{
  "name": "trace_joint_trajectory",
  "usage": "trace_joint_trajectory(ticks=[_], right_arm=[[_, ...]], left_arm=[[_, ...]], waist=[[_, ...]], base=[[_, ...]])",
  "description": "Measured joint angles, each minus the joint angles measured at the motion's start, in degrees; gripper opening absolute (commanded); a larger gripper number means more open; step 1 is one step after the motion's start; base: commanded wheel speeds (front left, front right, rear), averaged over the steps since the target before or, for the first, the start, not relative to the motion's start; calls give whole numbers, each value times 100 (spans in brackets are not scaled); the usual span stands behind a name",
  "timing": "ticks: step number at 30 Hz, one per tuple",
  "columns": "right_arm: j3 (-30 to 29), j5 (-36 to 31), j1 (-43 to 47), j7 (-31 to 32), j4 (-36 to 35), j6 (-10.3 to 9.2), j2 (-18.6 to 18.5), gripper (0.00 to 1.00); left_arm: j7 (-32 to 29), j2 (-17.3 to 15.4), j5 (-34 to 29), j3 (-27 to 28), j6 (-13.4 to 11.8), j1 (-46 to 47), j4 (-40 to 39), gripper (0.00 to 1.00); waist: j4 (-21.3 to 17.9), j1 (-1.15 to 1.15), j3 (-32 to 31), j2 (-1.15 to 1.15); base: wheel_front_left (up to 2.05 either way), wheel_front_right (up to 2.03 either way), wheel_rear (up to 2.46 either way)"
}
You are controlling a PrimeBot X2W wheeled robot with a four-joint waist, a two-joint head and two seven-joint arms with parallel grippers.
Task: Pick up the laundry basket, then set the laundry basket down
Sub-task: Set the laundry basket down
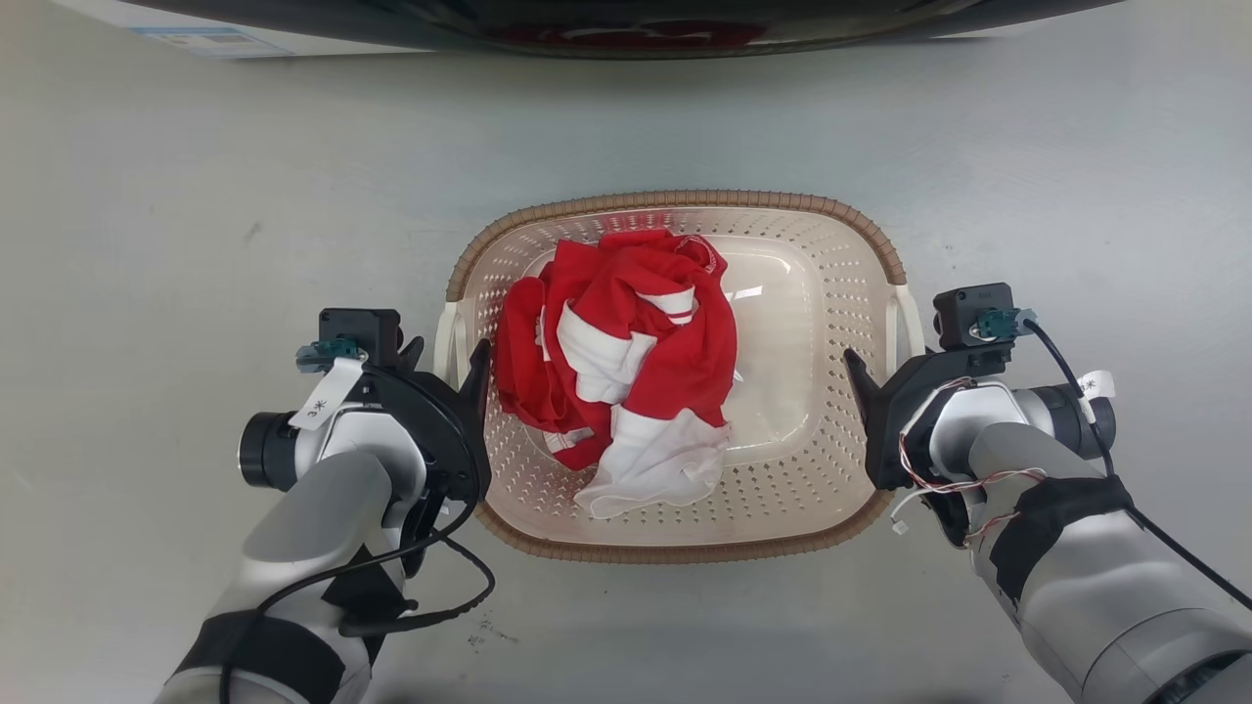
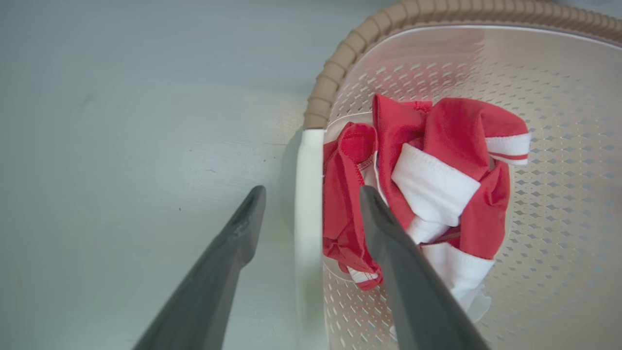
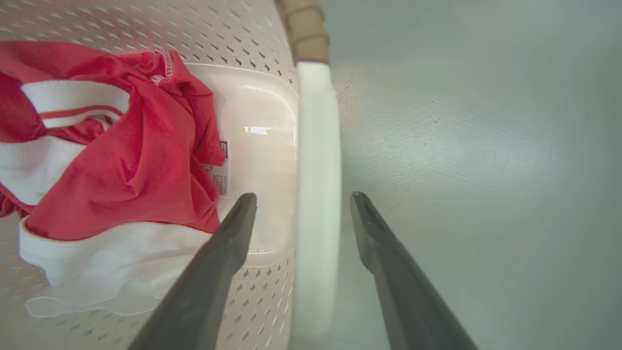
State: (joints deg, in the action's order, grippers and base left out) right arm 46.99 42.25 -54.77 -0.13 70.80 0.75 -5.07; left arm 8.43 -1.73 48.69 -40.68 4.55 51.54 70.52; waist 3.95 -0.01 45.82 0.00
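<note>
1. In the head view the left gripper (image 2: 311, 193) sits at 9 o'clock of the laundry basket (image 1: 831, 293). Its jaws are spread wide and grip nothing.
2. Its two dark fingers (image 2: 214, 282) straddle the white left handle (image 2: 308, 160). One is outside, over the pale grey floor (image 1: 196, 196), and the other is inside the basket above the cloth. The left wrist view shows a gap on each side of the handle.
3. The basket stands on the floor in the middle of the head view, with its long edges at 12 and 6 o'clock. Both long edges are trimmed with a brown woven-look rim (image 1: 675, 198), and the cream walls are perforated.
4. A crumpled red and white garment (image 1: 626, 362) lies inside, heaped toward the 9 o'clock half. The smooth base shows bare toward 3 o'clock, with a small printed label (image 3: 223, 167) on it.
5. At 3 o'clock the white right handle (image 3: 316, 121) runs between the fingers (image 3: 204, 291) of the right gripper (image 3: 303, 195). The inner finger is over the basket's base and the outer one over the floor.
6. The right gripper's jaws also stand wide apart and hold nothing, and there is space on both sides of the handle.
7. Beyond the basket at 12 o'clock, a dark curved object (image 1: 626, 20) crosses the top edge of the head view. I cannot tell what it is.
</note>
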Motion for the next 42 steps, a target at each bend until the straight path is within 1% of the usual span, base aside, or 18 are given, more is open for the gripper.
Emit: trace_joint_trajectory(ticks=[2, 10, 11, 19, 22, 28, 31, 35, 42], right_arm=[[-1, 5, 0, -3, 4, 27, 1, 100], [1, 10, 25, -46, 73, 27, 12, 100], [1, 10, 34, -46, 83, 27, 14, 100], [-9, 67, 221, -47, 158, 36, 37, 100], [-16, 73, 284, -102, 165, 86, 42, 100], [-15, 94, 434, -283, 168, 154, 58, 100], [-12, 93, 513, -479, 164, 163, 60, 100], [-62, 111, 631, -760, 132, 176, 70, 100], [-172, 177, 892, -1229, 42, 170, 85, 100]], left_arm=[[1, 0, 9, -4, 1, 0, 21, 100], [-13, 1, 46, -9, 9, -19, 94, 100], [-29, 1, 60, -9, 38, -26, 103, 100], [-321, 3, 171, 22, 108, -101, 168, 100], [-325, 3, 175, 33, 146, -166, 190, 100], [-109, -89, 156, -11, 153, -296, 198, 100], [33, -162, 110, -59, 157, -388, 204, 100], [298, -171, 66, -82, 158, -494, 199, 100], [538, -249, 56, -49, 158, -787, 110, 100]], waist=[[6, 0, -1, 0], [15, 0, -129, 0], [15, 0, -160, 0], [-2, 0, -585, 0], [-12, 0, -773, 0], [-48, 0, -1204, 0], [-73, 0, -1434, 0], [-108, 0, -1746, 0], [-165, 0, -2270, 0]], base=[[0, 0, 0], [0, 0, 0], [0, 0, 0], [0, 0, 0], [0, 0, 0], [0, 0, 0], [0, 0, 0], [0, 0, 0], [0, 0, 0]])
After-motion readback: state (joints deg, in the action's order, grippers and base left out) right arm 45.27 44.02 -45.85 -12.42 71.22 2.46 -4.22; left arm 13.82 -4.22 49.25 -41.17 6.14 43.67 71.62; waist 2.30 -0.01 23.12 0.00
